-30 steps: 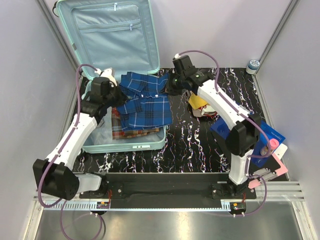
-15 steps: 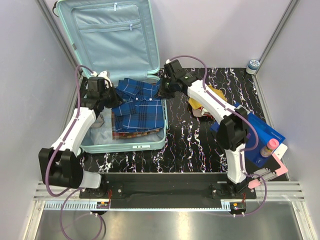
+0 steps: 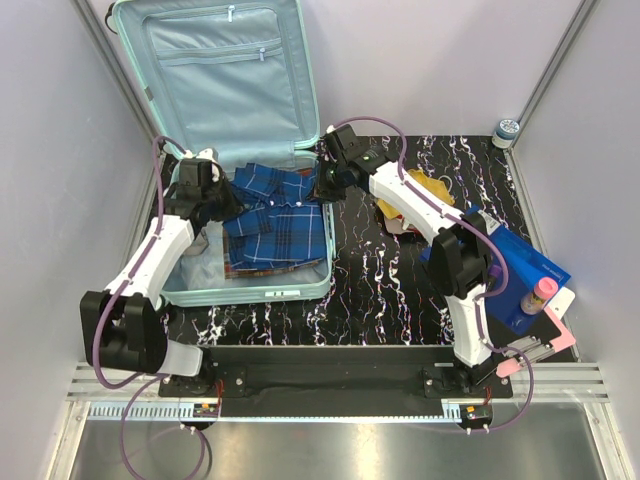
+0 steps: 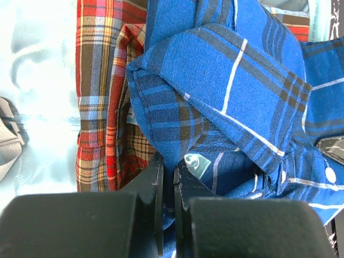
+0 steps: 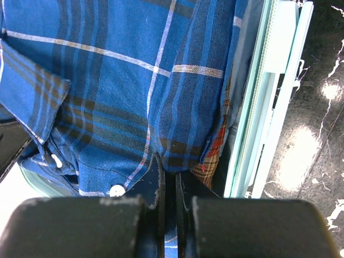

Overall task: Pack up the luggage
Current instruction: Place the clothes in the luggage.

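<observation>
The mint-green luggage (image 3: 262, 290) lies open at the left, its lid (image 3: 230, 70) upright against the back wall. A blue plaid shirt (image 3: 280, 215) hangs over its tray on top of a red plaid shirt (image 3: 250, 263). My left gripper (image 3: 222, 203) is shut on the blue shirt's left side, cloth (image 4: 215, 80) pinched between the fingers (image 4: 153, 177). My right gripper (image 3: 322, 188) is shut on the blue shirt's right edge (image 5: 107, 80), just inside the luggage wall (image 5: 258, 107). The red plaid shirt (image 4: 102, 107) shows beneath in the left wrist view.
A yellow and red garment (image 3: 410, 210) lies on the black marbled table (image 3: 380, 290) right of the luggage. A flat blue box (image 3: 525, 270) and a small pink-capped bottle (image 3: 541, 293) are at the right edge. A round tin (image 3: 507, 128) sits at the back right corner.
Both grippers have carried the blue plaid shirt leftward and down, bringing it from partly over the luggage's right wall to fully over the tray.
</observation>
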Motion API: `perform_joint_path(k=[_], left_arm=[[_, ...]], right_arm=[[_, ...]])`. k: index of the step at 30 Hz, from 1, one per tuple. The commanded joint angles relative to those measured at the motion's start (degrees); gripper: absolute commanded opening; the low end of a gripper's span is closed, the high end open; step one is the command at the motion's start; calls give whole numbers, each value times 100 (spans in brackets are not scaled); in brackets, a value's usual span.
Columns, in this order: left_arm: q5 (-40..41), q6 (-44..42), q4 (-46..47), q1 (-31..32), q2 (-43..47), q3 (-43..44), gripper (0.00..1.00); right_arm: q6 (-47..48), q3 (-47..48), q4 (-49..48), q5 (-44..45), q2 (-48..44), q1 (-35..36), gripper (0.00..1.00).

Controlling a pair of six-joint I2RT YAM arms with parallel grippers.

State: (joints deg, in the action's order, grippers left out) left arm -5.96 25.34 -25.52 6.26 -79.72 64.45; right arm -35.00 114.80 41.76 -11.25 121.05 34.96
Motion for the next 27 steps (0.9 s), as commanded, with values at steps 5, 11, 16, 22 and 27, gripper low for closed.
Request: perform_joint_path(k=[5, 11, 16, 22, 27], left_arm=[[1298, -126, 74, -380, -70, 164, 4], [1378, -205, -146, -494, 106, 341, 57], [1246, -258, -278, -503, 238, 349, 78], [755, -223, -191, -433, 606, 244, 78], [631, -118, 309, 120, 949, -177, 78]], right_arm=[[450, 68, 631, 26, -205, -68, 6], [819, 551, 1291, 34, -170, -42, 62], [934, 762, 1475, 421, -354, -42, 77], [1030, 1158, 1511, 387, -513, -42, 75], [1013, 1676, 1511, 9, -153, -42, 54]])
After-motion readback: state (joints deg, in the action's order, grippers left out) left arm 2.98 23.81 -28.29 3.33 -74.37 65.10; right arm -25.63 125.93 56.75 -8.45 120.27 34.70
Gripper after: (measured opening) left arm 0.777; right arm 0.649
